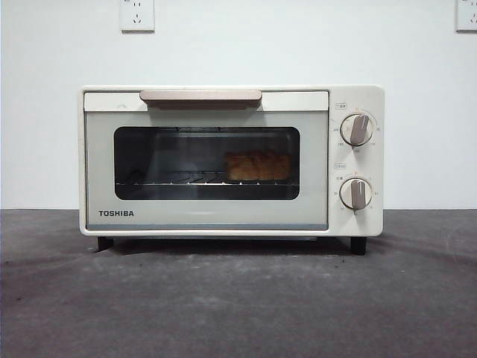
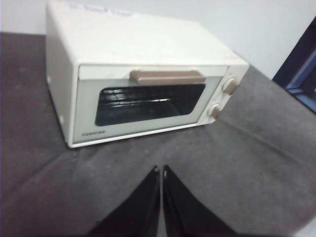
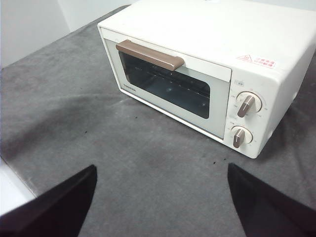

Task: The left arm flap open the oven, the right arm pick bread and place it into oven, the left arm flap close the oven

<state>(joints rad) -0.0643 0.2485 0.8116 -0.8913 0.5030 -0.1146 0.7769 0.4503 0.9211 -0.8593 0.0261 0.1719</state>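
On the grey worktop [image 1: 238, 298] stands the oven [image 1: 97, 186], a cream-white box with TOSHIBA printed on the lower left of its door, black feet beneath, a beige bar handle [image 1: 200, 96] across the top of the door and two beige knobs [image 1: 357, 129] stacked on its right panel. Its door is shut flat against the body. Behind the dark glass window [image 1: 171, 153], the bread [image 1: 258, 166], a small golden-orange loaf with a bumpy top, rests on the wire rack [image 1: 179, 179] toward the right side of the chamber.

Both arms hang back from the oven, over bare worktop in front of it. The left gripper [image 2: 161, 170] has its black fingers [image 2: 140, 207] pressed together, tips meeting in a narrow seam, well short of the door and holding nothing. The right gripper [image 3: 160, 170] has its fingers [image 3: 64, 202] spread wide apart, one at each lower corner of its wrist view, also empty and well apart from the oven.

Behind the oven a white wall [image 1: 298, 45] carries two sockets [image 1: 137, 15] near its top. Between either gripper and the oven front lies only the cloth-like worktop surface.
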